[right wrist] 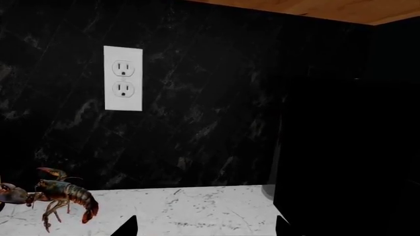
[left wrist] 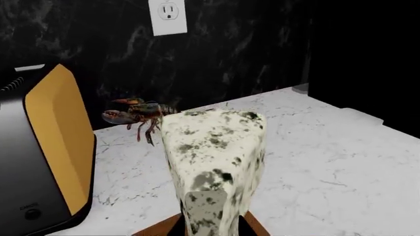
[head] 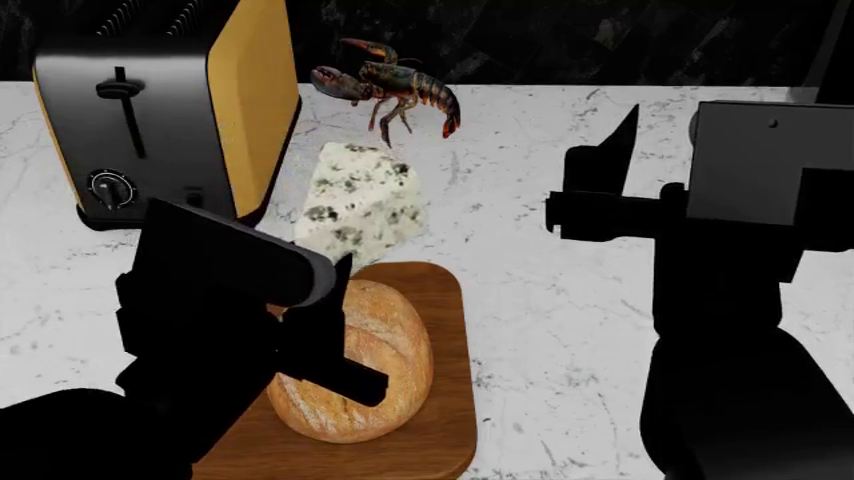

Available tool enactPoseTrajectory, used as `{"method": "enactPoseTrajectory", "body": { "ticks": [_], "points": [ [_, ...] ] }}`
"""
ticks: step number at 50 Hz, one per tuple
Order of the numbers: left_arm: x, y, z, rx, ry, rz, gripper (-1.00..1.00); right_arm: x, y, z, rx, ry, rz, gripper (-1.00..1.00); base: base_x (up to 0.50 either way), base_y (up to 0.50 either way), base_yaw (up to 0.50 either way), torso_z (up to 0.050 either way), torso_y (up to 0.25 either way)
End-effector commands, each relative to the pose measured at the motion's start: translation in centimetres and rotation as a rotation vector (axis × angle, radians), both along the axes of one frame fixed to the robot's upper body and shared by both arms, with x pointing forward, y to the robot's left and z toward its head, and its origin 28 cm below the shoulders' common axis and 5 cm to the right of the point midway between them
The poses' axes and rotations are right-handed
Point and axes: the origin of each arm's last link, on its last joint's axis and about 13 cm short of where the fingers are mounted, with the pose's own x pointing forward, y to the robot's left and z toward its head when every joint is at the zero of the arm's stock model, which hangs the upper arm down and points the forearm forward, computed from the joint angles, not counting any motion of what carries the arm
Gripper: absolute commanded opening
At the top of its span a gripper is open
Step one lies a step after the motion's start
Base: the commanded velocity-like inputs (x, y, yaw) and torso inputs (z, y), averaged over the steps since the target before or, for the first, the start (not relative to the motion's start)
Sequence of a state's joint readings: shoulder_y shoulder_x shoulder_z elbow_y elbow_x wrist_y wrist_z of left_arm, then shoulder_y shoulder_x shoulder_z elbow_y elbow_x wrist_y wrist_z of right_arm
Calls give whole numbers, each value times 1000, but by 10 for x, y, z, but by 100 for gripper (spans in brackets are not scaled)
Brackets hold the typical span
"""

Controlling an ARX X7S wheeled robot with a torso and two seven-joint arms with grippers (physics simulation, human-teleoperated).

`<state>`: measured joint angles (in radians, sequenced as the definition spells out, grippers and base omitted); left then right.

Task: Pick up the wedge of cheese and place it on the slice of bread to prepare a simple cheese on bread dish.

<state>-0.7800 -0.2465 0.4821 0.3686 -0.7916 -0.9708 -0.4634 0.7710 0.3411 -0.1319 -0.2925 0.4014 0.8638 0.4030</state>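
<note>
The wedge of cheese (head: 360, 200), cream-white with dark mould spots, is held up in my left gripper past the far end of the wooden cutting board (head: 441, 400), between the toaster and the loaf. In the left wrist view the wedge of cheese (left wrist: 213, 157) fills the middle, and my left gripper (left wrist: 203, 230) is shut on its near end, one dark finger pressed against each side. The slice of bread (head: 374, 360), an oval golden-brown loaf, lies on the board under my left gripper (head: 340, 290). My right gripper (head: 617, 150) hovers over the marble counter to the right and is open with nothing in it. In the right wrist view my right gripper (right wrist: 204, 227) shows only bare counter between its tips.
A black and yellow toaster (head: 147, 110) stands close to the left of the cheese, and the left wrist view also shows the toaster (left wrist: 46, 157). A lobster (head: 394, 90) lies behind the cheese near the black wall. A wall outlet (right wrist: 123, 78) sits above the counter.
</note>
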Motion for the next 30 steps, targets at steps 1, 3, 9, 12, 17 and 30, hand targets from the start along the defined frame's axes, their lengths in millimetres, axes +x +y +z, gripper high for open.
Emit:
{"method": "enactPoseTrajectory", "body": {
  "ticks": [1,3,9,12,17,30],
  "points": [
    [-2,1,5,-17,-7,11,-100,0,0,0,-1,0,0,100,0,0,0,0,0],
    [-2,1,5,-17,-7,11,-100,0,0,0,-1,0,0,100,0,0,0,0,0],
    [-2,1,4,-20,-12,6,-100,0,0,0,-2,0,2,100,0,0,0,0,0],
    [-1,2,5,-21,-17,11,-100,-1,0,0,-3,2,3,100,0,0,0,0,0],
    [-2,2,7,-16,-16,8,-100,0,0,0,-3,4,3,100,0,0,0,0,0],
    [-11,4,9,-12,-17,9,-100,0,1,0,-4,7,3,100,0,0,0,0,0]
  ]
}}
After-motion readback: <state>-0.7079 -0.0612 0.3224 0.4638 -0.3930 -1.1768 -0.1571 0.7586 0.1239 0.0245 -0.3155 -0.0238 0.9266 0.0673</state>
